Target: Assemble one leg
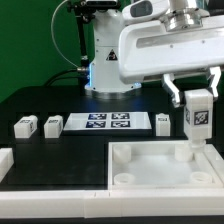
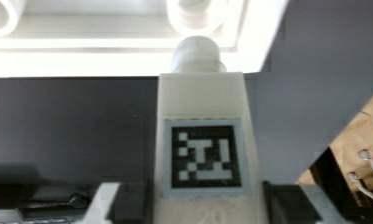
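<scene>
Up front is the big white tabletop piece (image 1: 150, 172), sockets up. Over its far corner on the exterior view's right, the gripper (image 1: 196, 97) is clamped on the leg (image 1: 197, 120), held upright with its tip still in the air, not yet at a round socket (image 2: 209, 14). So this looks like the carrying step (it's not seated yet). Next I'd guess it needs to move toward the near right socket while lowering, then a straight push down, maybe a twist. Further back are three loose legs (image 1: 25, 126) and the marker board (image 1: 105, 122). The fingertips are mostly cropped in the wrist view.
</scene>
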`<action>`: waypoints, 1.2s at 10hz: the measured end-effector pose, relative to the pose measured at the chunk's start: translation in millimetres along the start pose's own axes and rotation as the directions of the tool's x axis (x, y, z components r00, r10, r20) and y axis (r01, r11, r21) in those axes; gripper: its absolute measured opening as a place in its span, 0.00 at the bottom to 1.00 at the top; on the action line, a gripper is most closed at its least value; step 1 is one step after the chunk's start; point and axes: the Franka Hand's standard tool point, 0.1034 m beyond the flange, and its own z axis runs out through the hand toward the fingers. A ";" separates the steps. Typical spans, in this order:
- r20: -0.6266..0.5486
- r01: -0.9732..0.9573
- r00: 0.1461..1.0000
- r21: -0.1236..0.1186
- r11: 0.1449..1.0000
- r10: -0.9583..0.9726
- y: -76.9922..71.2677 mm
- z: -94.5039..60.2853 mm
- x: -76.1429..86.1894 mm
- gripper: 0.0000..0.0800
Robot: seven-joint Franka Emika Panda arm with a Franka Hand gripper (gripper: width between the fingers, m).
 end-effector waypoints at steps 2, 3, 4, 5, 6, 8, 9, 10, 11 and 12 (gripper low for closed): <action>0.016 0.000 1.000 0.000 1.000 0.000 -0.8 13.0 -9.3 0.37; 0.018 0.002 1.000 0.003 1.000 -0.002 -3.5 16.7 -11.6 0.37; 0.023 0.006 1.000 0.007 1.000 -0.006 -7.1 19.6 -15.3 0.37; 0.028 0.006 1.000 0.007 1.000 -0.006 -7.1 22.7 -18.1 0.37; 0.031 0.005 0.999 0.006 1.000 -0.005 -6.5 25.3 -19.5 0.37; 0.020 0.004 1.000 0.004 1.000 -0.005 -5.3 31.9 -22.4 0.37; 0.023 0.004 1.000 0.004 1.000 -0.004 -5.0 32.9 -23.6 0.37; 0.024 0.004 1.000 0.004 1.000 -0.004 -5.2 33.6 -24.7 0.37; 0.028 0.004 1.000 0.004 1.000 -0.005 -5.1 34.8 -26.5 0.37; 0.025 0.006 1.000 0.004 1.000 -0.006 -5.6 35.5 -27.6 0.37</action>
